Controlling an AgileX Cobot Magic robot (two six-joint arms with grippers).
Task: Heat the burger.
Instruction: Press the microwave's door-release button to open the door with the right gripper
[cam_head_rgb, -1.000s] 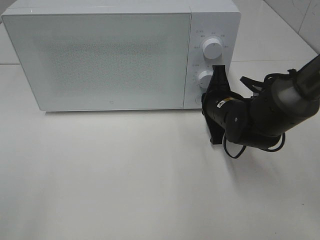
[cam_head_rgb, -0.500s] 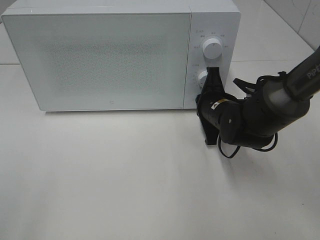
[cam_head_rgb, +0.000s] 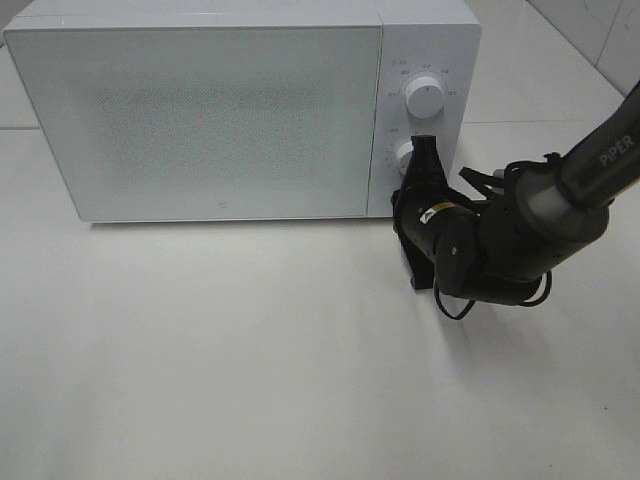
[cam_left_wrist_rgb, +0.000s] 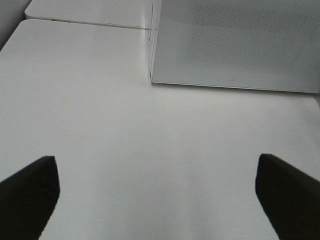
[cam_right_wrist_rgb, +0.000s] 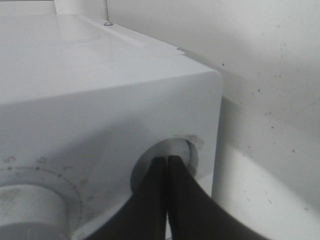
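Note:
The burger is out of view. The white microwave stands at the back with its door closed. My right gripper is shut and empty, rolled on its side against the control panel at the lower knob. In the right wrist view its closed tips sit against the lower knob near the panel's corner, beside the upper knob. My left gripper is open and holds nothing. It hovers over bare table facing the microwave, and it does not show in the high view.
The upper knob sits above the lower one on the panel. The white table stretches in front of the microwave. Tiled wall shows at the far right corner.
The right arm has shifted a little left and in toward the control panel, staying shut.

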